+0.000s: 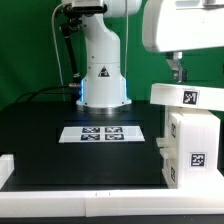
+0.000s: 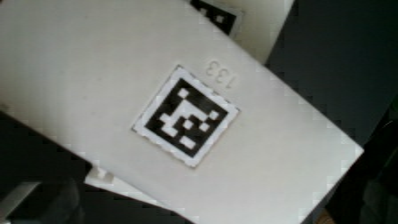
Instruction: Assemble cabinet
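Nearest, along the front edge of the black bench (image 1: 60, 165), a long low white border rail (image 1: 80, 205) is running across the exterior view. Just behind it, at the exterior view's right, the large white plastic box-shaped cabinet body (image 1: 192, 150) is standing on the bench, showing a black-and-white square tag (image 1: 197, 158) on its side. A smaller flat white panel (image 1: 185, 96) is sitting level on top of the body, carrying its own tag on the edge facing the camera. Directly above the panel, the hand (image 1: 176, 72) is reaching down from the white arm; its fingers are parted, not gripping the panel. The wrist view is filling almost entirely with a tilted white panel face (image 2: 107, 90) bearing one square tag (image 2: 192, 112), and the fingers are showing at the bottom corners there. Farther back, the marker board (image 1: 102, 132) is lying flat at mid-bench, and the arm's white base (image 1: 102, 75) is standing behind it.
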### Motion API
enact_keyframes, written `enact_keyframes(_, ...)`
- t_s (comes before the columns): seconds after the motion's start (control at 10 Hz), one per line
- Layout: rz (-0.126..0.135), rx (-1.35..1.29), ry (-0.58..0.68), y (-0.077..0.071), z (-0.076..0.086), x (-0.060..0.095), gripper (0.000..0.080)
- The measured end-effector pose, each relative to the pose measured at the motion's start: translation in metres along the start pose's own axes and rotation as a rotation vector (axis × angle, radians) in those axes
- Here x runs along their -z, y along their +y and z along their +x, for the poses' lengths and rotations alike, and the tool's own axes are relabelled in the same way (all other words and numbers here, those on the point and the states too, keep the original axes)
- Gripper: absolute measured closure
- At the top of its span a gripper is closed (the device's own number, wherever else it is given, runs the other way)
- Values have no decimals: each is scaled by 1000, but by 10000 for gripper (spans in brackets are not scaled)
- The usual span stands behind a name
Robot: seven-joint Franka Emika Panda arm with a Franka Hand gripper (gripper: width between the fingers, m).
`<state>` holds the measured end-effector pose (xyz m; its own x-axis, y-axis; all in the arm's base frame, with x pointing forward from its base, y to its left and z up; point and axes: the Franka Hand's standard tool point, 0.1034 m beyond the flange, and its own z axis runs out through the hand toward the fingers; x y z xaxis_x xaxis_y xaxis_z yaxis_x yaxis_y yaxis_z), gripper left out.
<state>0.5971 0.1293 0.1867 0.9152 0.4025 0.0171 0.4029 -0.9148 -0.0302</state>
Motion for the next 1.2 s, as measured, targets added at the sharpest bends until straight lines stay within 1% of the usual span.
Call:
enact_keyframes(0.2, -6, 205, 11, 3, -1, -3, 2)
enact_keyframes(0.4, -33, 449, 2, 4, -2, -5, 2)
enact_keyframes(0.5, -37, 564, -8, 5, -3, -9, 2)
enact_keyframes(0.6, -46, 665, -25, 7, -4, -13, 2)
enact_keyframes(0.7, -50, 700, -32, 7, -5, -15, 2)
enact_keyframes(0.9, -53, 856, -47, 9, -9, -18, 2)
enact_keyframes(1.2, -49, 866, -57, 9, -18, -29, 2)
